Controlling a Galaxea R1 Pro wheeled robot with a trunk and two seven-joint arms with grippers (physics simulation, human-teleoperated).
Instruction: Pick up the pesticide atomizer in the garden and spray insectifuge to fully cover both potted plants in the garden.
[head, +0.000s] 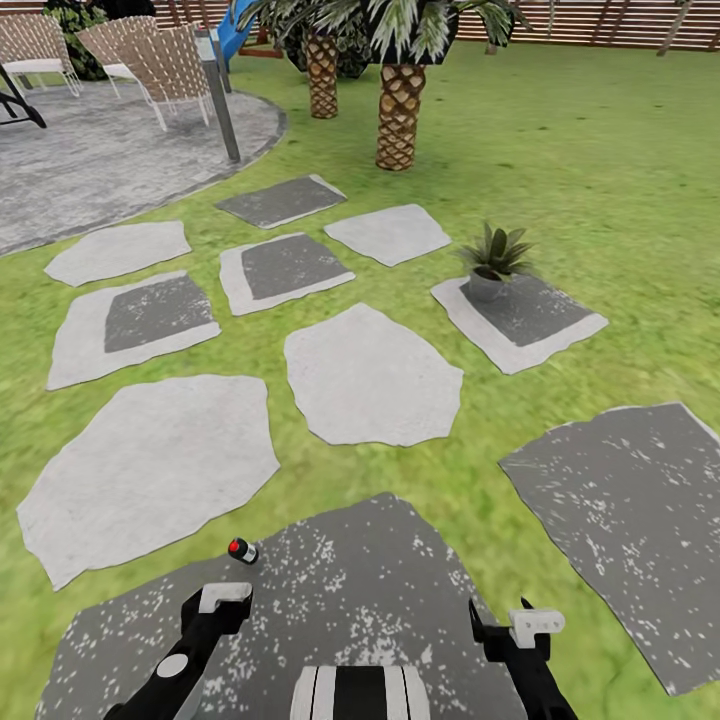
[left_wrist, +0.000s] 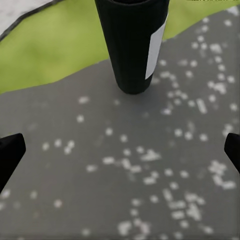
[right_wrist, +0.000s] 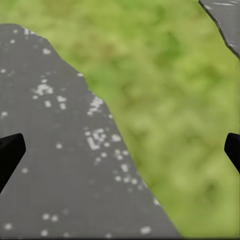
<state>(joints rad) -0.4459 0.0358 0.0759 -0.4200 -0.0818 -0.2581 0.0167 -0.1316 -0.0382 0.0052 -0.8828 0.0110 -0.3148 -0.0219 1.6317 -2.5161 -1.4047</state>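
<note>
The pesticide atomizer (head: 241, 550) stands upright on a dark speckled stepping stone (head: 350, 580) in the garden, just ahead of my left gripper (head: 215, 610). From above it looks small and dark with a red spot on top. In the left wrist view its dark bottle (left_wrist: 132, 45) with a white label rises beyond my left gripper (left_wrist: 120, 155), which is open and apart from it. My right gripper (head: 520, 630) is open over the same stone's edge, and the right wrist view has my right gripper (right_wrist: 120, 155) above stone and grass. One potted plant is in view.
Grey stepping stones (head: 370, 375) spread across the lawn ahead. A spiky thin-leaved plant in a grey pot (head: 492, 262) sits on a stone at the right. Two scaly palms (head: 400, 110), a grey post (head: 220, 95), chairs (head: 165, 65) on the round patio (head: 100, 160) and a wooden fence (head: 600, 25) lie beyond.
</note>
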